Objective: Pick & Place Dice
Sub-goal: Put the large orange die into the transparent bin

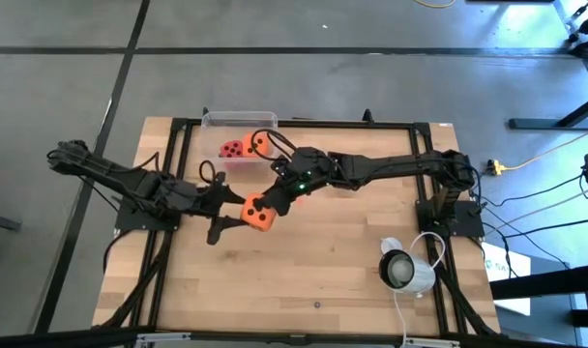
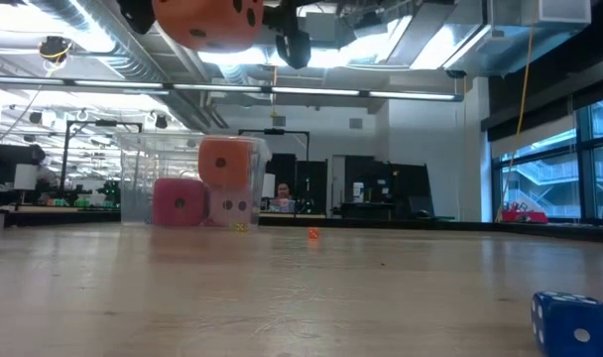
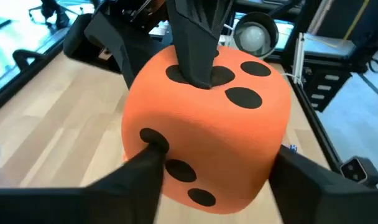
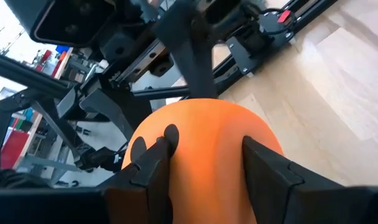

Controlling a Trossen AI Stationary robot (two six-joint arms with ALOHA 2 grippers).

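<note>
One orange die [image 1: 258,214] with dark pips hangs in the air over the middle of the table, high in the low view [image 2: 207,20]. My left gripper [image 1: 238,209] comes at it from the table's left and my right gripper [image 1: 278,199] from the right; only the right is shut on it, the left is still closing. Near the far edge stands a clear box [image 1: 238,121]. The second orange die [image 2: 227,161] sits on top of the pale pink die [image 2: 232,206], with the red die [image 2: 178,203] beside them in the box. My left gripper is closing on the orange die with its two fingers [image 3: 139,171], at two opposite faces [image 3: 176,168], coming level from the table's left. The die is lifted clear. My right gripper pinches the same die on another pair of faces [image 4: 201,155], with a finger [image 4: 155,165] on each side, slanting down from the far right. One of its fingers [image 3: 198,43] lies on the pipped face.
A small blue die [image 2: 574,322] lies on the near part of the table. A white round device [image 1: 400,269] with a cable sits near the table's right front. Black frame rails [image 1: 168,174] run along the table's sides. Bare wood lies in front of the arms.
</note>
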